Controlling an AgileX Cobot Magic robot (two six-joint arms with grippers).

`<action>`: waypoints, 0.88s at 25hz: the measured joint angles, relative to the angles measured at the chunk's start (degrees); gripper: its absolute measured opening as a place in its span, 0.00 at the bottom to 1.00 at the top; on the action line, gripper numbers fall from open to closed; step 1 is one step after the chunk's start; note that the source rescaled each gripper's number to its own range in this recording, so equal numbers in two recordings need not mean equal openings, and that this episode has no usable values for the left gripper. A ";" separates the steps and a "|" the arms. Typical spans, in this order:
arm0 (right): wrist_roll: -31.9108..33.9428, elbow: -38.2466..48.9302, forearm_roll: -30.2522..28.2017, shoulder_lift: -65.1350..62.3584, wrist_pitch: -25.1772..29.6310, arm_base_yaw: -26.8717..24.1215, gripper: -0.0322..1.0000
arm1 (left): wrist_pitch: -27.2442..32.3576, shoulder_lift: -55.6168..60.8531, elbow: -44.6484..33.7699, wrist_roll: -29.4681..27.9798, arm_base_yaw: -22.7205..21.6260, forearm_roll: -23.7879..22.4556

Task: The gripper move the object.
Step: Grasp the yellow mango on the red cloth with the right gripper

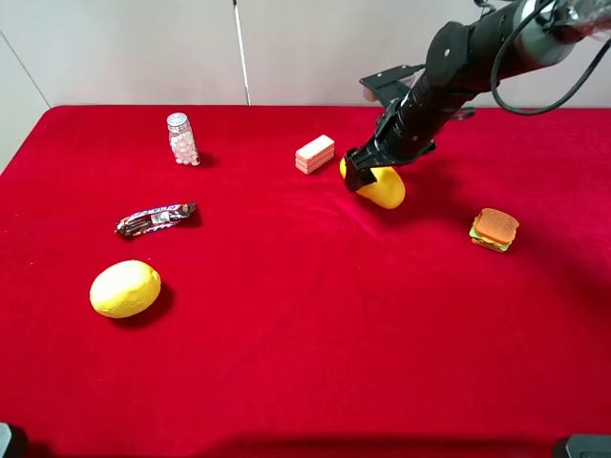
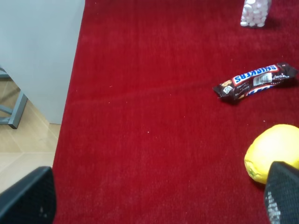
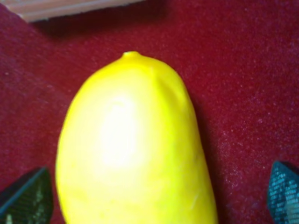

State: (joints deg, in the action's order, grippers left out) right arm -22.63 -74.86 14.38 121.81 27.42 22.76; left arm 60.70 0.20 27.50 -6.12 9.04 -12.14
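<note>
Right wrist view: the right claw [image 3: 154, 198] is spread and straddles the mango [image 3: 135, 140]. Probably it is placed so to pinch it.

Besides the mango, five loose items on a red bench [image 1: 315, 363].
A jar [image 1: 179, 138] of white sweets stands far left. Nearer lies a chocolate bar [image 1: 156, 218], and nearest on the left a lemon [image 1: 125, 288]. A pink-and-cream wafer block [image 1: 315, 154] lies far, about centre. A sandwich [image 1: 495, 229] sits right, well apart.
</note>
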 joint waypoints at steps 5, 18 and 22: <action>0.00 0.00 -0.71 0.74 -1.46 0.90 1.00 | 0.00 0.00 0.00 0.00 0.00 0.00; 0.00 -0.07 -1.12 2.57 -1.40 1.02 1.00 | 0.00 0.00 0.00 0.00 0.00 0.00; 0.00 -0.19 -1.17 2.69 -1.40 1.02 1.00 | 0.00 0.00 0.00 0.00 0.00 0.00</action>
State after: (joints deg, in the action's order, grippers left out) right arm -22.63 -75.05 13.22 124.49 26.02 23.78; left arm 60.70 0.20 27.50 -6.12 9.04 -12.14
